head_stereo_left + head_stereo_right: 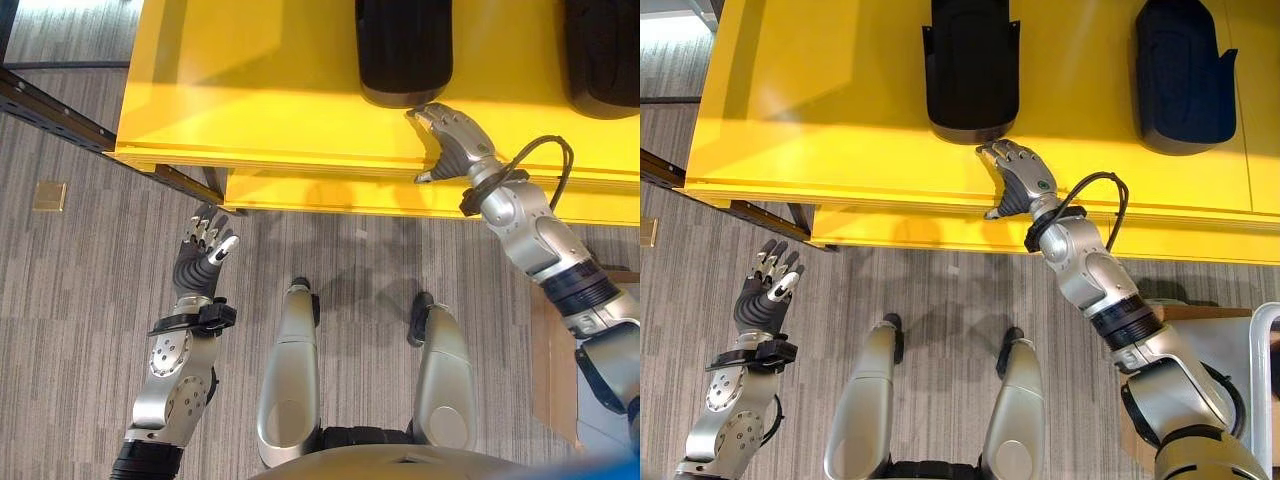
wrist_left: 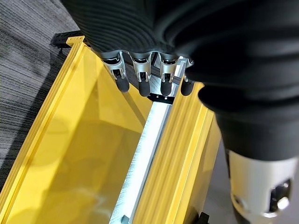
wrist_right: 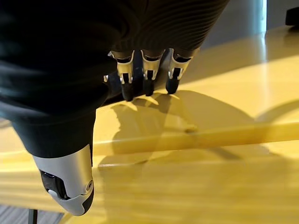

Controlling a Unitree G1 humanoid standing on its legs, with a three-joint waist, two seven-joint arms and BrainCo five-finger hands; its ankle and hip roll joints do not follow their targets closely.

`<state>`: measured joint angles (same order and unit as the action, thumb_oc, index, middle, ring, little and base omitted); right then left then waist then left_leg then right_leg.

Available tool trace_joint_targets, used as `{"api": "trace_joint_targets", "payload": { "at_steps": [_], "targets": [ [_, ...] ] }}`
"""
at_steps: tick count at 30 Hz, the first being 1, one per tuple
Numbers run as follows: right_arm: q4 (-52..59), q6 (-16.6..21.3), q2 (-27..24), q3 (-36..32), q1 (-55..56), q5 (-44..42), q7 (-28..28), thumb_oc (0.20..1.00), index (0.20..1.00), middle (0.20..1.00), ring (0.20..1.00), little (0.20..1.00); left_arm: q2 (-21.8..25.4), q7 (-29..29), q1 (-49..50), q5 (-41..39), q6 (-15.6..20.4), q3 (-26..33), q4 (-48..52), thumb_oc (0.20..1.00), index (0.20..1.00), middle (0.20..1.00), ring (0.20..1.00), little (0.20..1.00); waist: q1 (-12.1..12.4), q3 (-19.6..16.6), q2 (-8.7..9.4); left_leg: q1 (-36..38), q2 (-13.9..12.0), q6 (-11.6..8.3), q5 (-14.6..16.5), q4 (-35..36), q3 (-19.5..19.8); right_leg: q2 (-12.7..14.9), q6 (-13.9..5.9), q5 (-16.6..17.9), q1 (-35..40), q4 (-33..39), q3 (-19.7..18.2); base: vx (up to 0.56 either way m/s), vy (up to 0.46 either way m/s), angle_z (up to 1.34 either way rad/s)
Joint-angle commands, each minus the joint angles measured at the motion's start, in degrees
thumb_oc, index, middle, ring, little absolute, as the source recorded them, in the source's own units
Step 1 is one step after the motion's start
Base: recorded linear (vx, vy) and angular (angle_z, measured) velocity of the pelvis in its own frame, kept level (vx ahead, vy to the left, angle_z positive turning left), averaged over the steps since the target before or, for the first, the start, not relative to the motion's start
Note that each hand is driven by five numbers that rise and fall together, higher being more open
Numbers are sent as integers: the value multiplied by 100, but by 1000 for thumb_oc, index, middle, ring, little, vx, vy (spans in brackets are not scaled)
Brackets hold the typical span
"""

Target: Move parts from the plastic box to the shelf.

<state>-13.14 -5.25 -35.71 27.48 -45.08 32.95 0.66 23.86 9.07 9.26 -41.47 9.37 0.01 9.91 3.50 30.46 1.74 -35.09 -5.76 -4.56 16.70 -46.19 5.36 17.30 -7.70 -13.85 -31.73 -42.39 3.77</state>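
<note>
Left eye view: the yellow shelf [image 1: 250, 90] carried two black parts; the nearer black part [image 1: 404, 50] stood close to the front edge, and the second black part [image 1: 603, 55] lay well apart, toward the robot's right. The right hand [image 1: 452, 140] rested over the front edge just beside the nearer part, fingers straight and holding nothing, apparently having set it there. The left hand [image 1: 200, 255] hovered over the grey carpet [image 1: 70, 290], fingers relaxed and spread, empty, seemingly idle.

Right eye view: a dark metal rail [image 1: 700, 190] ran under the shelf's left corner. A lower yellow tier [image 1: 940, 230] showed beneath the front edge. Nothing stood between the hand and the part.

Left wrist view: straight fingers [image 2: 142, 79] pointed at yellow shelf boards and a silver bracket [image 2: 145, 154]; nothing was held.

Right wrist view: fingers [image 3: 149, 77] extended, tips on or close above the shelf top; actual contact could not be told. The plastic box could not be identified with certainty.
</note>
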Motion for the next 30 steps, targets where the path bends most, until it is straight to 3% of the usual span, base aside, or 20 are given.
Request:
{"api": "trace_joint_targets", "payload": {
  "at_steps": [1,19,30],
  "targets": [
    [-656,-35,417,345,-104,26,-119,1000,1000,1000,1000,1000,121,-30,58,64,388,14,343,1000,1000,1000,1000,1000,201,-67,-70,-63,90,377,156,153,89,52,431,-629,399,-250,71,0,0,0],
    [-1146,-17,701,522,-420,-153,10,1000,1000,1000,1000,1000,103,-50,-64,32,454,-64,270,1000,1000,1000,1000,1000,209,-67,-93,-68,103,383,144,151,87,46,441,-635,338,-303,42,0,0,0],
    [1697,460,-252,-941,1680,-1330,-377,1000,1000,1000,1000,1000,88,-93,2,188,364,164,251,1000,1000,1000,1000,1000,-32,-79,52,132,18,307,-16,401,81,6,445,-576,449,-165,36,0,-2,0]
  ]
}}
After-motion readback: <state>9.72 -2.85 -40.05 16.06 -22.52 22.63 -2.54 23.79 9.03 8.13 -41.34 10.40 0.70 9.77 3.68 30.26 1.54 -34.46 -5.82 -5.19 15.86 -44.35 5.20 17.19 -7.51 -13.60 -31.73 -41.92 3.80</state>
